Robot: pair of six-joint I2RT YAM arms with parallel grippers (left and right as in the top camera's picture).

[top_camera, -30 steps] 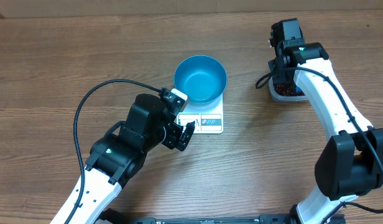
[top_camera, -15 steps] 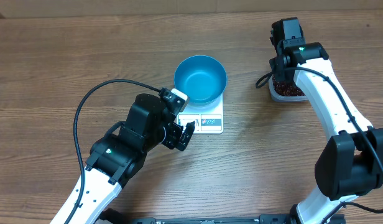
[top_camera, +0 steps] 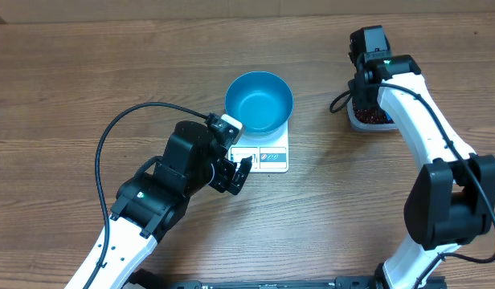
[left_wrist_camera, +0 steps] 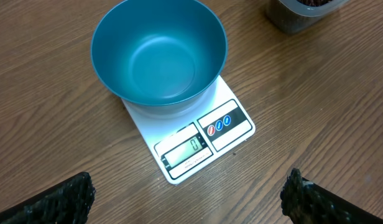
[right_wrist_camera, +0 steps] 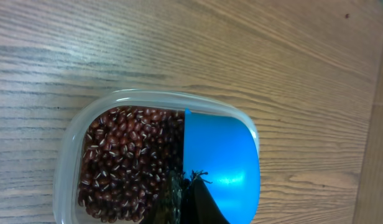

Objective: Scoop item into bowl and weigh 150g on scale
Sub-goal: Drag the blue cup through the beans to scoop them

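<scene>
The round blue bowl [top_camera: 259, 102] [left_wrist_camera: 157, 53] stands empty on the white scale [top_camera: 263, 155] [left_wrist_camera: 198, 140], whose display shows 0. My left gripper [top_camera: 235, 172] [left_wrist_camera: 191, 199] hovers just in front of the scale, open wide with nothing between its fingers. At the back right, the item, dark red-brown beans [right_wrist_camera: 126, 158] [top_camera: 373, 117], fills a clear tub [right_wrist_camera: 73, 137]. My right gripper [right_wrist_camera: 190, 180] [top_camera: 365, 95] is above that tub, shut on a blue scoop [right_wrist_camera: 219, 162]. The scoop's cup lies over the tub's right side and looks empty.
A corner of the clear tub [left_wrist_camera: 297, 12] shows at the top right of the left wrist view. A black cable [top_camera: 119, 136] loops over the table left of my left arm. Bare wood surrounds the scale and the tub.
The right arm's lower part has swung slightly to the left; its gripper stays over the tub. The left arm, bowl and scale have not moved.
</scene>
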